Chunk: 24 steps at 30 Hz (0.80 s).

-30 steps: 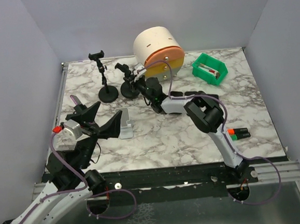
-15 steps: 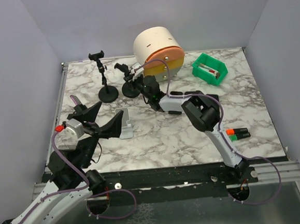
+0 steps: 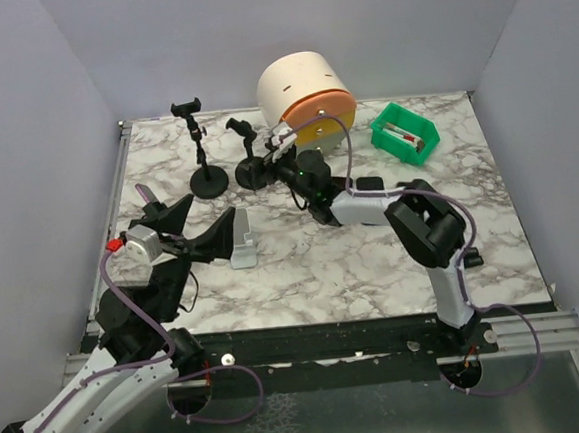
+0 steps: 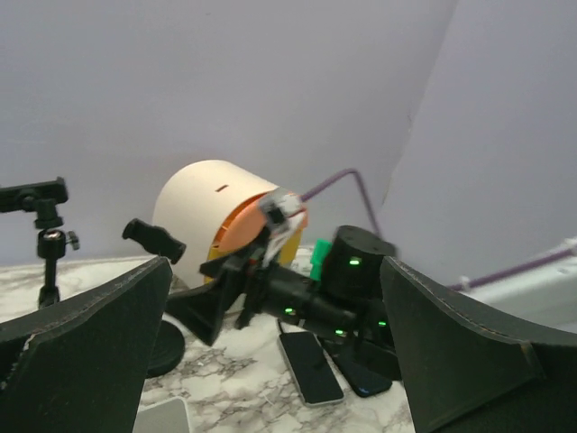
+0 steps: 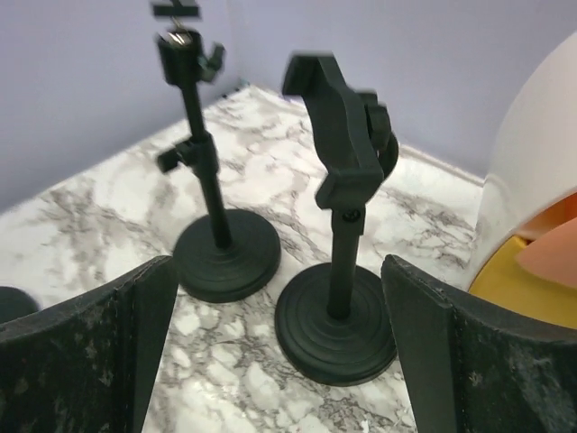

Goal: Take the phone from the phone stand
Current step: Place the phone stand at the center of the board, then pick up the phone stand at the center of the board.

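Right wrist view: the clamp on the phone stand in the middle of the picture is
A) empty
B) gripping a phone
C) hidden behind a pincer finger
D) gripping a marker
A: the phone stand shows its clamp in full with nothing in it, and the left wrist view shows a phone lying flat on the marble table.

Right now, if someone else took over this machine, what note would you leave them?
Left arm: jaws open, empty.
Right arm: jaws open, empty, facing the right-hand black round-based phone stand.
Its clamp holds nothing; a dark flat phone lies on the white marble table beside that arm.
Done: the phone looks off the stand.
Left: probably only pulling the arms back.
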Motion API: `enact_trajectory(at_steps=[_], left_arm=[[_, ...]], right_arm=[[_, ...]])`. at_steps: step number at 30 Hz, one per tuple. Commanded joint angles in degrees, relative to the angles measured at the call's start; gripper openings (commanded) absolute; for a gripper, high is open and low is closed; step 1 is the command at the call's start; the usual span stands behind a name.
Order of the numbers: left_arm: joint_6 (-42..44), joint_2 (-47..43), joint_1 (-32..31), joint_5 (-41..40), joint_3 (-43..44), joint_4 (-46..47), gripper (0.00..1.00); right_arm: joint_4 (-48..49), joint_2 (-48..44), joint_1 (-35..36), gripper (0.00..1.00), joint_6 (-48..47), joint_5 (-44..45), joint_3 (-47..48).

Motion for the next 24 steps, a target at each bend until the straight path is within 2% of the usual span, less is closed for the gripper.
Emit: enact_trajectory(at_steps=[1, 5, 8, 11, 14, 18, 21, 24], left_arm=[[-4.34, 4.47, 0.41, -12.78, 3.5, 0.95, 0.99], [-9.69, 11.59, 0.41, -18.15, 15.28, -10.76, 0.99], [-13.92, 15.33, 0.39, -29.92, 22.03, -20.31, 0.99], [-17.88, 16.71, 0.41, -39.09, 27.24, -30.66, 0.99], [-19.8, 18.53, 0.41, -42.35, 31.69, -40.81, 0.99], [-33.54, 24.08, 0.33, -46.05, 37.03, -62.11, 0.99], [-39.26, 25.22, 0.3, -46.71, 36.42, -69.34, 0.98], [-43.74, 25.83, 0.33, -48.0, 36.12, -72.71, 0.96]], right_arm=[[3.17, -11.72, 1.83, 1.0, 3.55, 1.8, -8.6], [0.32, -20.94, 3.61, 1.0, 6.18, 6.58, -16.29], [-6.79, -27.49, 3.89, 1.0, 11.01, 7.16, -19.11], [-9.49, -32.47, 3.98, 1.0, 15.06, 5.76, -23.45], [-15.62, -36.73, 3.94, 1.0, 18.33, 5.17, -24.81], [-21.59, -42.31, 3.99, 0.99, 20.91, 3.41, -27.37], [-24.04, -46.91, 3.96, 0.99, 22.05, 3.41, -29.76], [-26.28, -51.24, 4.0, 0.99, 22.53, 3.02, -31.62]])
